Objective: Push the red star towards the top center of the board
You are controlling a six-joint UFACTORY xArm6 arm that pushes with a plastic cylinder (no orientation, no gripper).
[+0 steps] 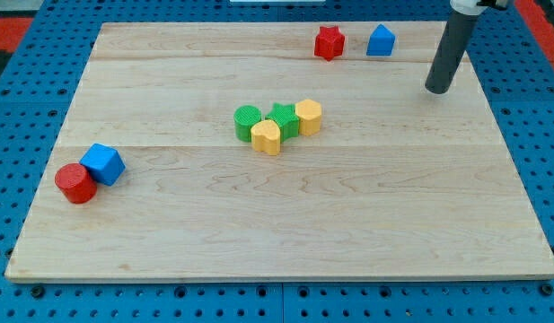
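Observation:
The red star lies near the top edge of the wooden board, right of the top centre. A blue pentagon-like block sits just to its right, a small gap apart. My tip is at the view's upper right, lower than the blue block and to its right, touching no block.
A cluster sits mid-board: green cylinder, green star, yellow heart, yellow hexagon. At the left, a blue cube touches a red cylinder. The board lies on a blue pegboard.

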